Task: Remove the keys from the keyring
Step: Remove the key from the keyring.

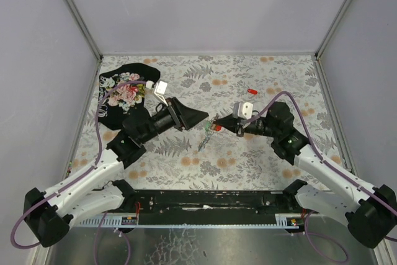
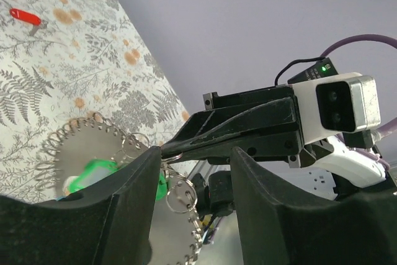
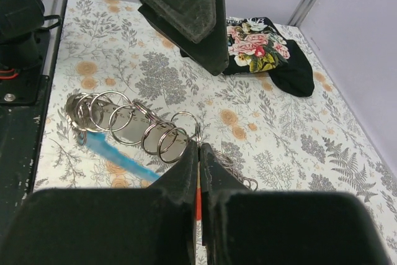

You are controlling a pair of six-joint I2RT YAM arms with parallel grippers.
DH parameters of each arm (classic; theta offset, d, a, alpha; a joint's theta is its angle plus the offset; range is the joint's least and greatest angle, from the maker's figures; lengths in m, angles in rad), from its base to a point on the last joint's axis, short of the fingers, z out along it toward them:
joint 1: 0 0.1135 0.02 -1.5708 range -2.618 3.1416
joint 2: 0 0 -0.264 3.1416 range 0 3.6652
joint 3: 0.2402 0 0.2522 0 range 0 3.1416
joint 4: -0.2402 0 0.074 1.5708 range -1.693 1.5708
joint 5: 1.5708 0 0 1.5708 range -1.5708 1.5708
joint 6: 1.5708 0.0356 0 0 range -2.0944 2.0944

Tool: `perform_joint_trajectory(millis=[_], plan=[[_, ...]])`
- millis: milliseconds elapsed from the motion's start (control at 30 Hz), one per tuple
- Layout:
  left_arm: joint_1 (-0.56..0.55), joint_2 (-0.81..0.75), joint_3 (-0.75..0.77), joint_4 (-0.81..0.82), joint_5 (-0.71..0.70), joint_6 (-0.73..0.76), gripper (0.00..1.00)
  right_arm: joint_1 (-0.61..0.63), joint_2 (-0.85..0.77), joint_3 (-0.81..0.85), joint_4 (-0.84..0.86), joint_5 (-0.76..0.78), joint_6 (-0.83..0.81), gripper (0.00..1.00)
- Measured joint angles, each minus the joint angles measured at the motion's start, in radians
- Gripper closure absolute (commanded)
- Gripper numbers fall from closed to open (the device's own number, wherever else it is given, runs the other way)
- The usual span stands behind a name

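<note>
Two arms, tips almost meeting over the middle of the leaf-patterned table (image 1: 279, 72).

1. Left gripper (image 1: 200, 116): fingers parted, nothing clamped between them. From its own camera, the other arm's tips show in the gap.
2. Right gripper (image 3: 198, 148): fingers pressed together, with a silver ring of the keyring pinched between them.
3. Keyring (image 3: 133, 125): a run of linked silver rings starting at the right gripper's tip and lying just beside the left gripper's fingers. It trails from there toward the near edge of the table. It does not rest on the surface.
4. Fob (image 3: 121, 158): light blue, seen under the rings from the right wrist.
5. Green key (image 2: 93, 175): among the rings, close to the left gripper, blurred.
6. Loose key (image 1: 251, 90): red head, lying alone on the table beyond the right gripper, well apart from the rings.
7. Cloth (image 1: 124, 91): black with pink roses, bunched at the far left corner.
</note>
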Motion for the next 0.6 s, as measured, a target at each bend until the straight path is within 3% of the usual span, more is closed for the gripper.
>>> perform_joint_trajectory(millis=[600], plan=[[0.0,0.066,-0.023,-0.043,0.04,0.092,0.64,0.003,-0.024,-0.158,0.222,0.023,-0.055,1.0]])
